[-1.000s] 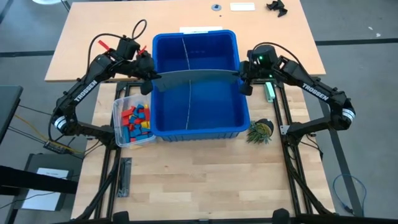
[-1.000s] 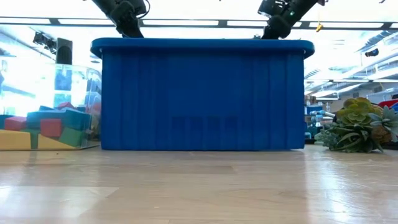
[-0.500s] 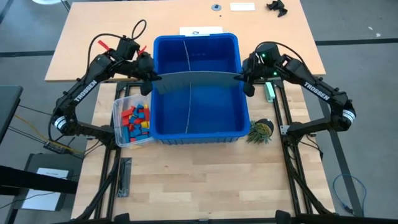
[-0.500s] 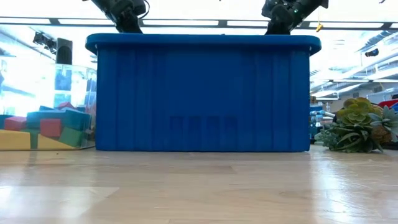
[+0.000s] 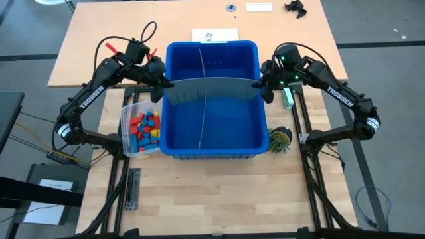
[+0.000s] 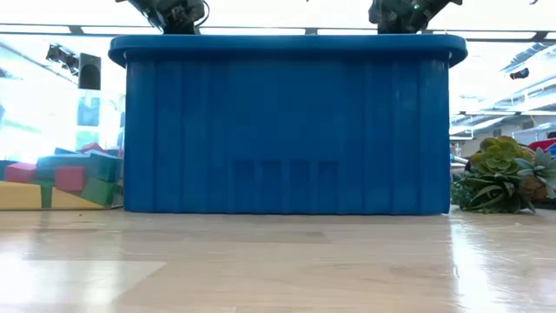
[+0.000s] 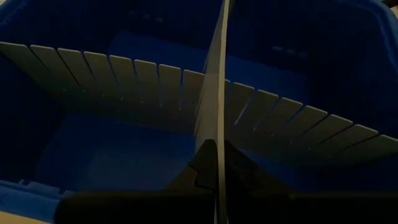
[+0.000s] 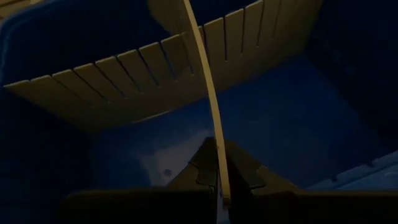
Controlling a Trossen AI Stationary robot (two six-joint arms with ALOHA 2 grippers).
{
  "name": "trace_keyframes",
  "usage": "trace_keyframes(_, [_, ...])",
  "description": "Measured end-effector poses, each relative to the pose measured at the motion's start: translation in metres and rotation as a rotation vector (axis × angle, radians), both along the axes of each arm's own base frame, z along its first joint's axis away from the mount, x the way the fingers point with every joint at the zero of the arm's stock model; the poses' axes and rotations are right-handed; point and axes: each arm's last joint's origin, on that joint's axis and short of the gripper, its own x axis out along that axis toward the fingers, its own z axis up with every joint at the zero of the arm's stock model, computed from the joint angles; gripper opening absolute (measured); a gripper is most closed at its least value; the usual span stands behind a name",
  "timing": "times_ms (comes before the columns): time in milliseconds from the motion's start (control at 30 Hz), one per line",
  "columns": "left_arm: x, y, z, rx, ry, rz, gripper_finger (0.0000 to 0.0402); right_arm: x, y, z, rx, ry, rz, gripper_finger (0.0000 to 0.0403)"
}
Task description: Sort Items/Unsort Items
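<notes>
The items [image 5: 146,127], small red, blue, yellow and green blocks, lie in a clear box [image 5: 127,113] left of the large blue bin [image 5: 211,45]; the low view shows them too [image 6: 61,178]. A grey slotted divider sheet [image 5: 209,91] spans the bin from left wall to right wall, slightly bowed. My left gripper [image 5: 161,86] is shut on its left end and my right gripper [image 5: 261,84] on its right end. A second divider [image 5: 202,123] runs from the bin's far wall to its near wall and crosses the held sheet. My left gripper pinches the sheet's left end [image 7: 218,163] between its two fingers [image 7: 202,171], seen edge-on. The fingers slant down from the bin's left side and lie along the sheet. The sheet stands on edge in the bin. My right gripper pinches the sheet's right end [image 8: 219,168] between its two fingers [image 8: 202,165]. It comes slanting down from the bin's right side, along the sheet. The sheet curves away toward the crossing divider [image 8: 124,81].
A small potted plant [image 5: 279,141] stands by the bin's near right corner. A green-lit part [image 5: 287,98] sits right of the bin. A paper sheet [image 5: 214,33] lies behind the bin. Open wooden table stretches along the near side [image 5: 212,199].
The blue bin has slid toward the table's near edge, growing larger in the low view. Both grippers kept their hold on the divider's ends; the right one has rolled at the wrist and shifted slightly toward the near edge. The sheet stands more on edge than before.
</notes>
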Motion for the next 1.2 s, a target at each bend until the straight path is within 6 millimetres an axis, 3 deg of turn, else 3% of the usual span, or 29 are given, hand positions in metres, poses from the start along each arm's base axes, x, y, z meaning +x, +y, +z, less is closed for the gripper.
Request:
trace_keyframes(233, [-0.0002,0.0,-0.0002,-0.002,0.005,0.007,0.0015,0.0045,0.0084,0.0005,0.053,-0.001,-0.028,0.0007])
trace_keyframes(633, [0.0001,0.0006,0.0002,0.009,0.005,0.014,0.0015,0.0052,0.0034,0.0006,-0.128,0.066,-0.017,0.0007])
trace_keyframes(1200, [0.0004,-0.0022,-0.0005,0.002,0.0,-0.04,0.0016,0.0022,0.0087,-0.0029,-0.249,0.142,0.21,0.0007])
